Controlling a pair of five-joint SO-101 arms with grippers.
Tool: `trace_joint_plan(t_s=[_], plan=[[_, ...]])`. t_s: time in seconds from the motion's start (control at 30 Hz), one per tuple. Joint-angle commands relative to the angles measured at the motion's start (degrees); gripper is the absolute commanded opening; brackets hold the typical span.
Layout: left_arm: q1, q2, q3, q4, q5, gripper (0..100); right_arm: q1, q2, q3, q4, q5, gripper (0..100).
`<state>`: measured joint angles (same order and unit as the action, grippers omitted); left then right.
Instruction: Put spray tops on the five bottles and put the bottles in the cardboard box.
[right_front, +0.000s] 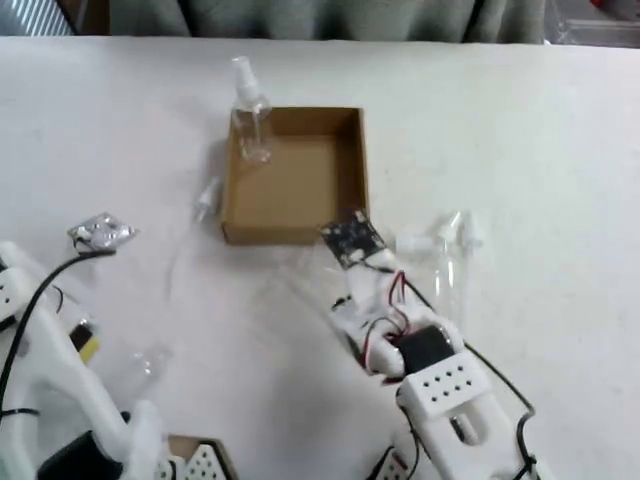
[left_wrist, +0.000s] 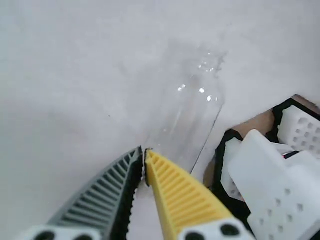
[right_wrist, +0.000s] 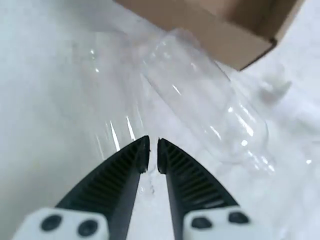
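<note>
Left end effector (left_wrist: 144, 154) fingers pressed together, right end effector (right_wrist: 153, 149) fingers nearly touching, both angled down

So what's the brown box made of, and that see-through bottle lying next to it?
The box looks like plain brown cardboard: dull, matte walls with thin edges. The bottle is probably clear plastic, though glass can't be ruled out: you see the table through it, and bright glints run along its shiny side.

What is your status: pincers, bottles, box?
Left pincer shut, empty. Right pincer shut, empty. One topped bottle stands in box. Another bottle lies by right pincer.
</note>
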<state>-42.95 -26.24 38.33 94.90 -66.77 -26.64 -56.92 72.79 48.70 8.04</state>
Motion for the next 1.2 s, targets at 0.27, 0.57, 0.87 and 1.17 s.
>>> trace_joint_plan(t_s=[0.27,0.57,0.87,1.17], plan=[[12.00,-4.09,-1.93,6.59,-6.42,2,1.89,-10.68,12.92,-5.93,0.09,1.7],[15.87,-4.44,0.26,7.03,-7.30,5,2.24,-21.67,18.99,-5.58,0.09,1.7],[9.89,-4.53,2.11,7.30,-19.87,18,2.24,-30.55,23.56,-5.58,0.09,1.7],[0.75,-4.62,8.18,3.34,-37.10,18,1.89,-33.01,24.26,-4.44,0.18,1.7]])
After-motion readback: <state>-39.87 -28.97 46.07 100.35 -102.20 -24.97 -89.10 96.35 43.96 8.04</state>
